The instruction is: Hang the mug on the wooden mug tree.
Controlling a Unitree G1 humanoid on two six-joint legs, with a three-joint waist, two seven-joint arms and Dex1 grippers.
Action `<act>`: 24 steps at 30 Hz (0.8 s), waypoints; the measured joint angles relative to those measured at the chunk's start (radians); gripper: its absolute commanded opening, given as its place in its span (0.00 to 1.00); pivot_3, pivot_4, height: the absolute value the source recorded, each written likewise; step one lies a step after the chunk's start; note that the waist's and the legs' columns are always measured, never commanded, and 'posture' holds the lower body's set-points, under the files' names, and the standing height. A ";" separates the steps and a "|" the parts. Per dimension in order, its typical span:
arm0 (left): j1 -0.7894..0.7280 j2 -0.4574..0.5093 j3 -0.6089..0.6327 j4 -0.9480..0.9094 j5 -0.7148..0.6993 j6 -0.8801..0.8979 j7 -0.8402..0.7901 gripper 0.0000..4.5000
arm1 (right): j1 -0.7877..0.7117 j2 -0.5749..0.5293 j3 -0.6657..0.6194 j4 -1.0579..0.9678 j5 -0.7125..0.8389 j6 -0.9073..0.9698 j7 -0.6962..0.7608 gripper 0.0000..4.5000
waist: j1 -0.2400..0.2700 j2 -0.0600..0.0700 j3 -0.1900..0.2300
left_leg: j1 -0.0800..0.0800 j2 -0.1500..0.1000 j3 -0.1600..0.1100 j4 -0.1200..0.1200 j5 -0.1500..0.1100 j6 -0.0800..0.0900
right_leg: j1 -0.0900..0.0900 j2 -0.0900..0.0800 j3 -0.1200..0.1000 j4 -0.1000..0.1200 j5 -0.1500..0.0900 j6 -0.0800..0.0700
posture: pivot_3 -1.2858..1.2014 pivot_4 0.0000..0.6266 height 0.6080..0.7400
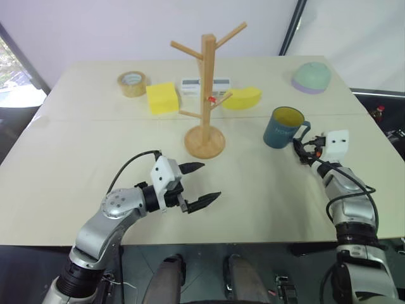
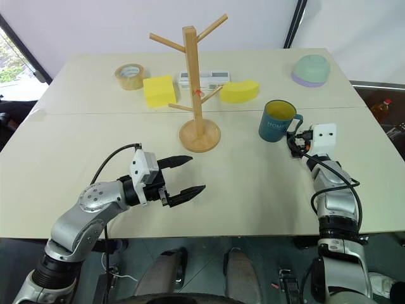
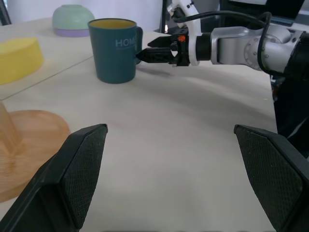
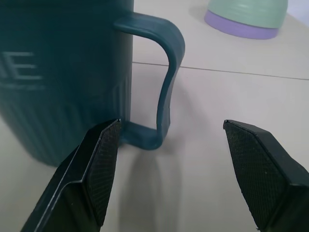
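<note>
The dark teal mug with a yellow inside stands upright on the table, right of the wooden mug tree, its loop handle turned toward my right arm. My right gripper is open just in front of that handle, one fingertip close to the mug's wall and the other out past the loop; nothing is gripped. My left gripper hangs open over the table in front of the tree's round base, pointing toward the mug, with nothing between its fingers.
Behind the tree lie a tape roll, a yellow block, a white box and a yellow curved sponge. A pale green dome bowl sits at the far right. The table's right edge is close beside my right arm.
</note>
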 measured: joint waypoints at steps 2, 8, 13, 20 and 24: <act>0.002 0.000 0.001 -0.001 0.000 0.002 0.009 1.00 | -0.026 0.000 0.002 0.051 -0.005 -0.021 0.001 0.78 | -0.001 0.000 0.000 | 0.000 0.000 0.000 0.000 0.000 0.000 | 0.000 0.000 0.000 0.000 0.000 0.000 | 0.52 0.24 1.00; 0.008 0.002 0.003 -0.003 0.000 0.006 0.021 1.00 | -0.088 0.003 0.012 0.179 -0.020 -0.089 0.026 0.59 | -0.004 0.000 0.000 | 0.000 0.000 0.000 0.000 0.000 0.000 | 0.000 0.000 0.000 0.001 0.000 0.000 | 0.52 0.24 1.00; 0.016 0.009 0.016 -0.005 0.000 0.006 0.026 1.00 | -0.107 0.007 0.012 0.212 -0.018 -0.130 0.063 0.01 | -0.003 0.000 0.000 | 0.000 0.000 0.000 0.000 0.000 0.000 | 0.000 0.001 0.000 0.000 0.001 0.002 | 0.52 0.24 1.00; 0.025 0.014 0.046 0.004 0.005 -0.007 0.038 1.00 | -0.056 0.007 0.024 0.123 -0.015 -0.141 0.105 0.00 | -0.002 0.000 0.000 | 0.000 0.000 0.000 0.000 0.000 0.000 | 0.000 0.000 0.000 0.001 0.001 0.002 | 0.52 0.24 1.00; 0.019 0.039 0.167 0.048 -0.006 -0.030 0.046 1.00 | 0.008 -0.102 0.135 -0.223 -0.056 -0.030 0.208 0.00 | -0.006 0.005 0.003 | -0.001 0.001 0.000 0.000 0.000 0.000 | -0.004 0.000 0.001 0.002 0.002 0.003 | 0.52 0.24 1.00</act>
